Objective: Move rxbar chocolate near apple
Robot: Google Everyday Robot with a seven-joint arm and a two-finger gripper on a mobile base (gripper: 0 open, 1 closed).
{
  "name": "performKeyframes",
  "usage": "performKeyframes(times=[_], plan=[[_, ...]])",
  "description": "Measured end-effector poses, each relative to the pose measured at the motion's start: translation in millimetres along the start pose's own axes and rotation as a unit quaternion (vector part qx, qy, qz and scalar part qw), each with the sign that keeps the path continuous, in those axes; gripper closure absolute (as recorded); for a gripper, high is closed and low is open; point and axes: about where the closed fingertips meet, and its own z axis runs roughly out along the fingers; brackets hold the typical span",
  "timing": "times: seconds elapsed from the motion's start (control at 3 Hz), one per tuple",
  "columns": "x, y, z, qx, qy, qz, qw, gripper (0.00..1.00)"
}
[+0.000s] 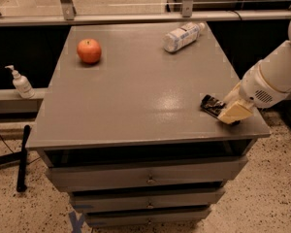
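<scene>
The rxbar chocolate [210, 105], a small flat bar in a black wrapper with pale markings, lies near the front right corner of the grey table [136, 96]. My gripper [234, 113], on a white arm coming in from the right, is low over the bar's right end and hides part of it. I cannot tell whether it touches the bar. The red-orange apple [89, 50] sits at the far left of the table, a long way from the bar.
A clear plastic bottle with a white label [182, 36] lies on its side at the table's far right. The table's front and right edges run close to the bar. A soap dispenser [21, 83] stands on a ledge to the left, below table height. Drawers [148, 178] sit under the tabletop.
</scene>
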Motion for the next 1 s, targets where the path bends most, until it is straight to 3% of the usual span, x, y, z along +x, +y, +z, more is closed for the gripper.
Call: performKeyframes(times=[0.33,0.67,1.0], plan=[[3.8,2.2,2.8,-0.006,0.001,0.004,1.0000,0.87],[2.8,3.2,3.3,-0.009,0.000,0.003,1.0000,1.00],[2.5,3.1,3.1,-0.009,0.000,0.002,1.0000,1.00]])
